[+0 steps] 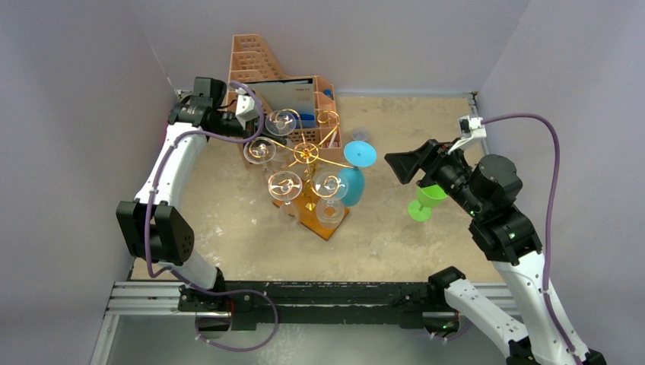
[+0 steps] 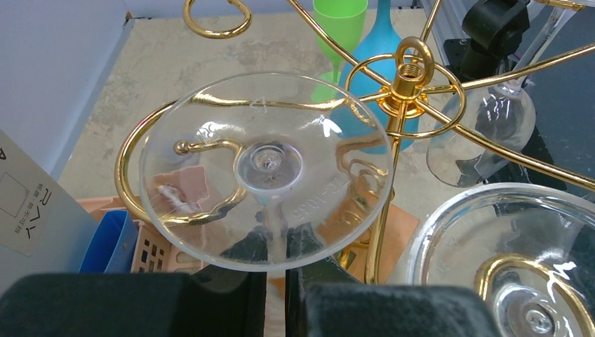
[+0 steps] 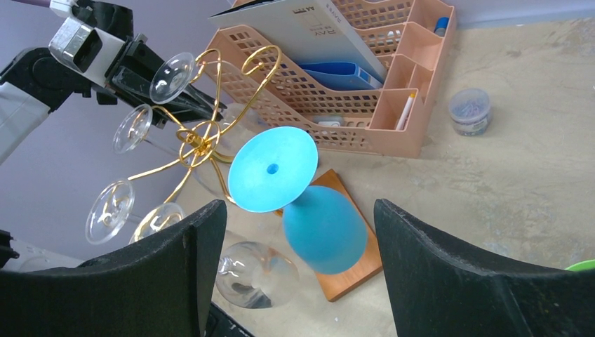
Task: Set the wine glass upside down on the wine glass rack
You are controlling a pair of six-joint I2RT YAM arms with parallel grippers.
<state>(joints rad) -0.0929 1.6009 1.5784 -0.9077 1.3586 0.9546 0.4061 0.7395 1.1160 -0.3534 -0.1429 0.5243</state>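
Note:
My left gripper (image 2: 277, 242) (image 1: 255, 125) is shut on the stem of a clear wine glass (image 2: 265, 168) (image 1: 281, 122), which is upside down with its round foot facing the wrist camera. The foot lies over a curled arm of the gold wine glass rack (image 2: 409, 77) (image 1: 306, 152), at the rack's back left. Whether the foot rests on the wire I cannot tell. Three more clear glasses (image 1: 284, 185) and a blue glass (image 1: 354, 182) (image 3: 323, 228) hang upside down on the rack. My right gripper (image 1: 403, 167) (image 3: 298, 210) stands open and empty, to the right of the rack.
A peach perforated organizer (image 1: 266, 68) (image 3: 351, 105) with papers stands right behind the rack. A green glass (image 1: 426, 201) (image 2: 339, 21) stands upright under my right arm. A small jar of clips (image 3: 469, 111) sits on the table. Grey walls enclose three sides.

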